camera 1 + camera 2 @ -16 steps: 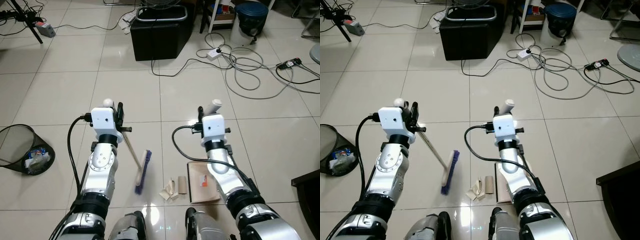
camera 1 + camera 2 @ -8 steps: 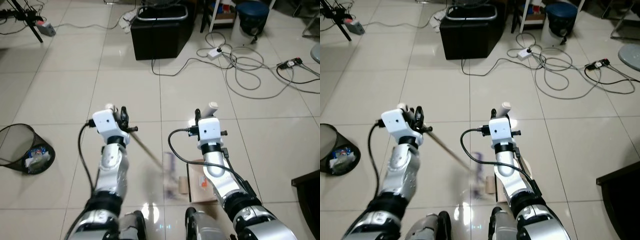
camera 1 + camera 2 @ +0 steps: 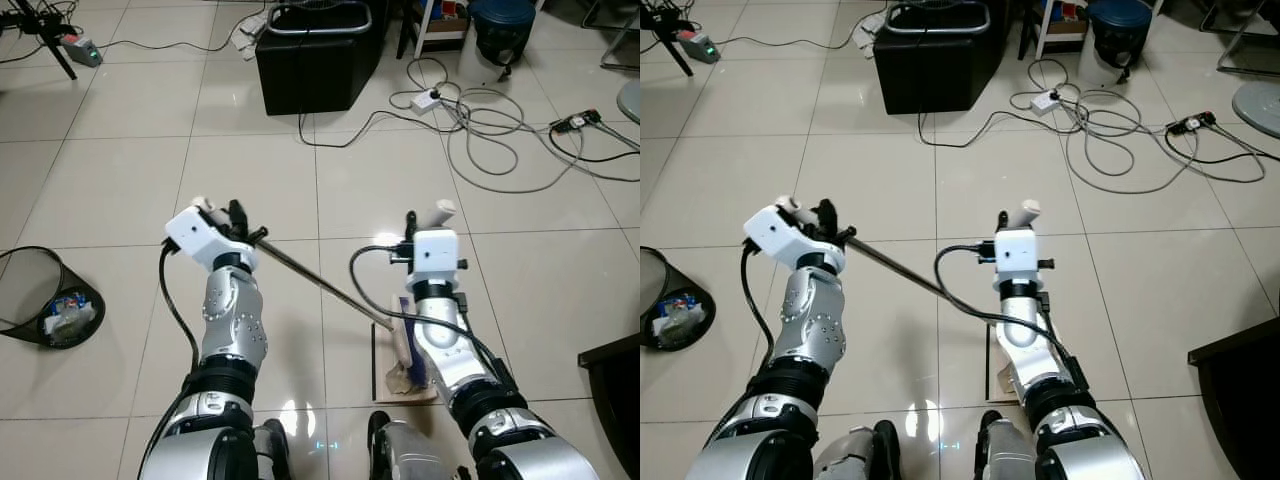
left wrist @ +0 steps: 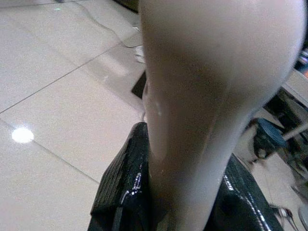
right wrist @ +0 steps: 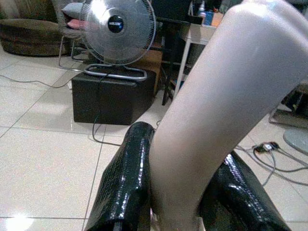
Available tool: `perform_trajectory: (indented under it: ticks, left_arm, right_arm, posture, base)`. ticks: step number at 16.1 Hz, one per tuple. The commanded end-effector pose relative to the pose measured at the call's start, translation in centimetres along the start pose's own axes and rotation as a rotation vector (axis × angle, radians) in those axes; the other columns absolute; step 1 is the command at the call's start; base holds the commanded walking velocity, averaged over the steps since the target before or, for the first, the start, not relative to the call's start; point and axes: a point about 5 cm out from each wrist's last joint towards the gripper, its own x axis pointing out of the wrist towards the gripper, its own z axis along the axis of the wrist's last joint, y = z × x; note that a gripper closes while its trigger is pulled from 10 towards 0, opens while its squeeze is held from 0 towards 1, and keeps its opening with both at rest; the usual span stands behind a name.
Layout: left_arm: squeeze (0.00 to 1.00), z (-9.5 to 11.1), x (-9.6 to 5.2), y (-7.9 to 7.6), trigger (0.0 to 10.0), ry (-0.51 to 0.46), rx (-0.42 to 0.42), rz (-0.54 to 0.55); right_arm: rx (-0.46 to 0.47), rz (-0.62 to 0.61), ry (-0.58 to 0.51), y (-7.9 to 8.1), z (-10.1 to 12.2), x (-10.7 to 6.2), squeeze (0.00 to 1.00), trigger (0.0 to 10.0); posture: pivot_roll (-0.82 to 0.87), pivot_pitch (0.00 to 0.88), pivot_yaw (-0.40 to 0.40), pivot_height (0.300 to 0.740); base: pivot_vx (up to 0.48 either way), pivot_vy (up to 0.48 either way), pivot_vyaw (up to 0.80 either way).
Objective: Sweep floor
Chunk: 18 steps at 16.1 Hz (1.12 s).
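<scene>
I have the left pincer (image 3: 238, 222) clenched on the pale handle end of the long-handled purple-bristled broom (image 3: 330, 287), whose thin metal shaft runs slantwise across the cream floor tiles (image 3: 130, 190) to its head, which sits on the beige plastic dustpan (image 3: 384, 352) just in front of my right forearm. The right pincer (image 3: 1016, 222) grips that dustpan's whitish upright handle (image 5: 226, 96), fingers (image 5: 126, 183) pressed to either side of it.

My worry is the pile: the crumpled paper scraps (image 3: 402, 375) lie on the pan's near part, close to its edge, and I judge that a hard pull of the broom could flick them off, or shove the light dustpan sideways under my right arm. The shaft also passes close to the black cable (image 3: 365, 262) looping off my right wrist, so a wide swing could snag it.

Room is fair to my left, where bare tiles reach as far as the upright black mesh wastebasket (image 3: 40, 300) holding rubbish. Ahead, the black box with a chrome rail (image 3: 310, 55) and a tangle of grey and black cords (image 3: 500, 130) stand well apart. At my right, a dark furniture corner (image 3: 612, 370) hems in that side.
</scene>
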Motion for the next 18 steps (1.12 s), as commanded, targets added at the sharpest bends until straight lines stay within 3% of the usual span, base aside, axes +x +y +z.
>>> perform_trajectory:
  ticks: [1,4,8,10,13,14,16,18]
  left_arm:
    - [0.0,0.9,0.5,-1.3,10.0,-0.045,0.031,-0.09]
    - [0.0,3.6,1.1,-3.3,10.0,-0.137,0.121,-0.304]
    - [0.0,9.5,2.6,-5.4,10.0,-0.299,0.102,-0.471]
    - [0.0,11.4,3.0,-5.4,10.0,-0.348,0.132,-0.502]
    - [0.0,13.3,3.6,-3.0,10.0,-0.385,0.299,-0.473]
    - [0.0,13.3,3.6,-1.8,10.0,-0.37,0.404,-0.448]
    - [0.0,12.3,3.4,0.5,10.0,-0.297,0.545,-0.405]
    - [0.0,10.9,2.8,2.0,10.0,-0.216,0.601,-0.373]
  right_arm:
    - [0.049,-0.01,0.048,0.2,-0.8,-0.6,0.0,10.0]
    - [0.126,-0.072,0.037,-1.1,-0.5,-0.2,0.0,10.0]
    - [0.16,-0.079,0.026,-1.8,-0.5,-0.2,0.0,10.0]
    - [0.168,-0.077,0.028,-2.0,-0.7,-0.5,0.0,10.0]
    - [0.192,-0.082,0.024,-2.6,-1.0,-0.9,0.0,10.0]
    - [0.205,-0.09,0.01,-2.9,-0.8,-0.8,0.0,10.0]
    - [0.236,-0.109,-0.033,-3.5,-0.1,-0.4,0.0,10.0]
    - [0.258,-0.125,-0.069,-4.0,0.6,-0.1,0.0,10.0]
  posture:
    - [-0.02,0.227,0.039,0.74]
    - [-0.01,0.206,0.045,0.74]
    - [0.0,0.178,0.049,0.74]
    - [0.0,0.165,0.052,0.74]
    - [0.0,0.128,0.055,0.74]
    - [-0.01,0.117,0.055,0.74]
    - [-0.02,0.09,0.055,0.74]
    - [-0.03,0.068,0.053,0.74]
  base:
    - [0.0,0.0,0.0]
    - [0.0,0.0,0.0]
    - [0.0,0.0,0.0]
    - [0.0,0.0,0.0]
    - [0.0,0.0,0.0]
    - [0.0,0.0,0.0]
    - [0.0,0.0,0.0]
    - [0.0,0.0,0.0]
